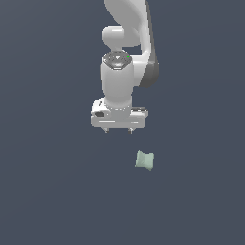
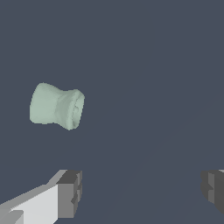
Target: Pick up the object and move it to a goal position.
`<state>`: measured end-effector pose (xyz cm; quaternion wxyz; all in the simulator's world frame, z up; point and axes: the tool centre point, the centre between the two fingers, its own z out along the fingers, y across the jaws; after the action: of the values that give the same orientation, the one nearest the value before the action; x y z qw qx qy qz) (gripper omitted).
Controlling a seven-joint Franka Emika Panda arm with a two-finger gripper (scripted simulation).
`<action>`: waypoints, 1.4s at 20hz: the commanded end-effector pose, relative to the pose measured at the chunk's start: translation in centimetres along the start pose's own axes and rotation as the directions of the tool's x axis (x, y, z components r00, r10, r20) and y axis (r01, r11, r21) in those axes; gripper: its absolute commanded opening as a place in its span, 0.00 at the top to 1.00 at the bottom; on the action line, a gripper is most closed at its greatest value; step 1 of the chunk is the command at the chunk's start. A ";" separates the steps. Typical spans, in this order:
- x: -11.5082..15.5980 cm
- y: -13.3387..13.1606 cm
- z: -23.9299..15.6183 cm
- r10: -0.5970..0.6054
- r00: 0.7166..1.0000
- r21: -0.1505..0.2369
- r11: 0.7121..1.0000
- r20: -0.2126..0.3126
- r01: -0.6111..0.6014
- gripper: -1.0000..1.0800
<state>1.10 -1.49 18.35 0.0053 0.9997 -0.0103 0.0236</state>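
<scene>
We observe the gripper [image 1: 118, 130] pointing straight down from the white arm [image 1: 125, 52], its two fingers spread wide apart and holding nothing; in the wrist view the grey finger pads [image 2: 70, 193] stand at opposite sides with bare floor [image 2: 144, 87] between them. The object [image 1: 144, 161], a small pale mint-green block with pinched sides, lies on the dark floor apart from the gripper, below it and toward the exterior view's right; in the wrist view the object [image 2: 57, 106] sits outside the gap between the fingers, touching neither; it lies free on the surface.
</scene>
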 end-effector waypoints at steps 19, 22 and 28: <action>-1.0 -2.5 2.0 -0.034 0.998 -0.005 0.999 0.054 0.035 0.04; -0.3 -3.1 2.5 -0.017 0.998 -0.005 1.000 0.053 0.017 0.04; 1.7 -5.3 4.1 0.040 0.998 -0.004 0.999 0.051 -0.040 0.04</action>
<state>2.51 3.11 14.71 0.0068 0.9997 -0.0228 -0.0018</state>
